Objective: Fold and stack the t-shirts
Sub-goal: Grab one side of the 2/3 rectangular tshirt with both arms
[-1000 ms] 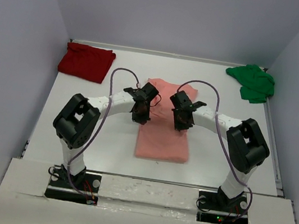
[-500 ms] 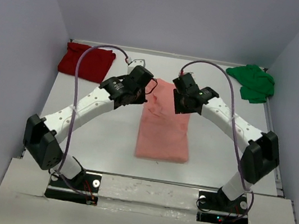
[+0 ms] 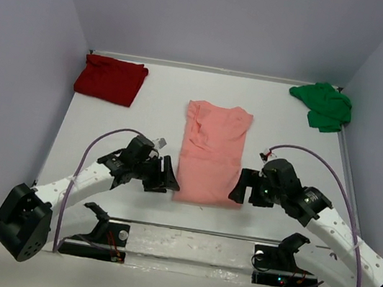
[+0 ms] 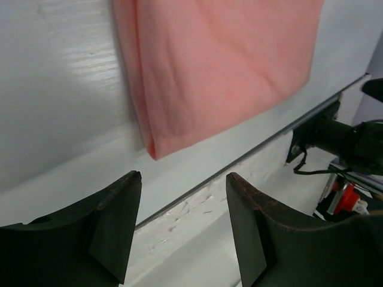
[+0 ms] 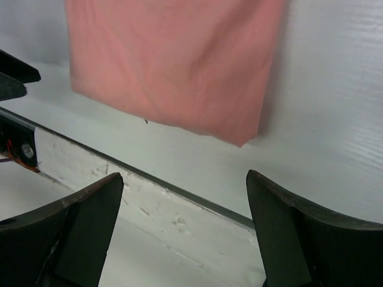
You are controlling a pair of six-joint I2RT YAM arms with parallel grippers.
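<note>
Lower frame: left gripper (image 3: 166, 177) and right gripper (image 3: 240, 188), jaws wide and empty, flank the near hem of the folded salmon-pink cloth t-shirt (image 3: 211, 157) at centre; dark red cloth t-shirt (image 3: 110, 79) upper left, bright green cloth t-shirt (image 3: 323, 106) upper right

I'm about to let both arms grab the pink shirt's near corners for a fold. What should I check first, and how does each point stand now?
1. Left gripper open, empty: ok.
2. Right gripper open, empty: ok.
3. Near corners of pink shirt in view ahead of each gripper: ok.
4. Flatness of pink shirt: not ok, far end rumpled.
5. Red shirt and green shirt apart from the arms: ok.
6. Finger height over the table: cannot tell.
</note>
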